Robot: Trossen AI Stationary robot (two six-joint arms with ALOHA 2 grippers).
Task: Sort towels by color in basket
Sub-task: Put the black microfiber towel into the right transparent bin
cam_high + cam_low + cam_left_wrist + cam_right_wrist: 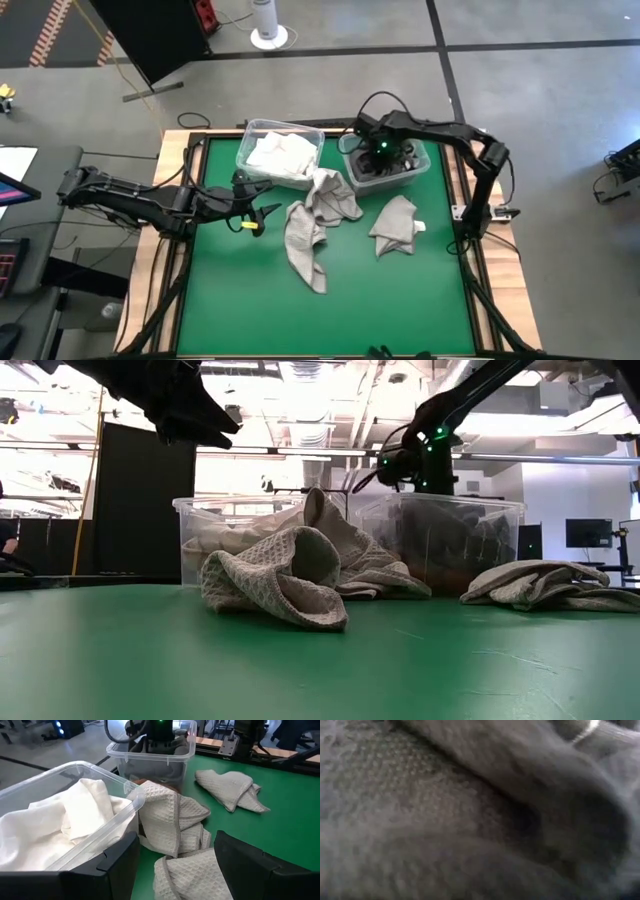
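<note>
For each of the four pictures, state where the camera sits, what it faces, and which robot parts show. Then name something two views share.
High: overhead, facing down on the table; both arms.
Low: table height, facing across to both bins; arms overhead.
Left wrist: behind the open left hand, facing the white-towel bin.
Right wrist: pressed against dark cloth; no fingers visible.
Shared: high and left wrist both show the grey towel.

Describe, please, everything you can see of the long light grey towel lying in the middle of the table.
The long light grey towel is soft waffle-weave cloth with a hemmed edge, crumpled and folded over itself rather than spread flat. It lies on the green table, running from the middle up to the bin of white towels, where its upper end leans against the clear wall. It lies apart from the smaller grey towel. The left end effector hovers open beside it, not touching.
</note>
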